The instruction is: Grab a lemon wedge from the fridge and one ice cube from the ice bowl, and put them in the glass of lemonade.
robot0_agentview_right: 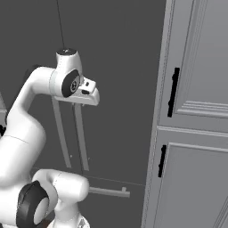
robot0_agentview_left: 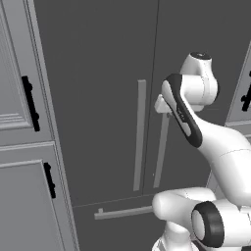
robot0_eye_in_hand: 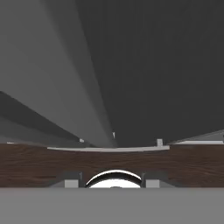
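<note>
Your fridge [robot0_agentview_left: 108,98] is standing shut, bar handles [robot0_agentview_left: 140,135] running vertically, gripper [robot0_agentview_right: 87,95] reaching the right one – grip state unclear, grey cabinets [robot0_agentview_right: 196,111] flanking closely.

A kitchen, rendered rather than filmed, and the tall dark grey fridge [robot0_agentview_left: 108,73] gives it away at once. Its two doors are shut, a thin seam running down between them, with a long vertical grey bar handle [robot0_agentview_left: 140,135] on either side of that seam. Below the doors sits the bottom drawer with its horizontal handle [robot0_agentview_left: 122,212]. Flanking the fridge are panelled light grey cabinets [robot0_agentview_right: 200,89], floor-height fronts with short black handles [robot0_agentview_right: 173,92], more of them off to the other side [robot0_agentview_left: 19,98]. In the hand view, a dark wood-grain floor [robot0_eye_in_hand: 43,168] runs along beneath the fridge.
</note>
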Tool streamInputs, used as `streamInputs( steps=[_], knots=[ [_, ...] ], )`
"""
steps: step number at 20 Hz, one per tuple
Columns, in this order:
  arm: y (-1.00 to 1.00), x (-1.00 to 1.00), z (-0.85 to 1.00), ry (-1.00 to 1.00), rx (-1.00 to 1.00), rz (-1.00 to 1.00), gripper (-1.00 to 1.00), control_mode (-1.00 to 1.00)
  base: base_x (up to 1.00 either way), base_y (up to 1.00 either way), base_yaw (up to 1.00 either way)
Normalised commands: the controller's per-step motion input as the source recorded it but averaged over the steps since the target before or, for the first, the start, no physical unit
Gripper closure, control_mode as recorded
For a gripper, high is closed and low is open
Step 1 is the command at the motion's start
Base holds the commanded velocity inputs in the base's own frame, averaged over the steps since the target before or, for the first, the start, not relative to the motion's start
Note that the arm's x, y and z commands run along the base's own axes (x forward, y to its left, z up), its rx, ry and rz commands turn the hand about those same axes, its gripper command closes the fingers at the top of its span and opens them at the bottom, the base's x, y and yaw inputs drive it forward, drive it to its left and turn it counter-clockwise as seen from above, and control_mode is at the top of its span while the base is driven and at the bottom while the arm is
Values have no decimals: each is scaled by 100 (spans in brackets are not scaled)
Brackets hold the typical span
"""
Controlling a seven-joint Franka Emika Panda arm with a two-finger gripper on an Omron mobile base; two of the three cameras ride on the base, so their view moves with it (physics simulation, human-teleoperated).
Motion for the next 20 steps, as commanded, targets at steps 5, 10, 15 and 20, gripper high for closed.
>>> streamInputs(
  steps=[5, 10, 15, 20],
  knots=[
    [0, -32, -4, 6, 0, 0, -100, -100, 0, 0, 0],
    [0, -66, -27, 13, 2, 0, -100, -100, 0, 0, 0],
    [0, -16, -10, 3, 1, 0, -100, 100, -41, 3, 0],
    [0, 0, 0, 0, 0, 0, -100, 100, -24, 27, 9]
  ],
)
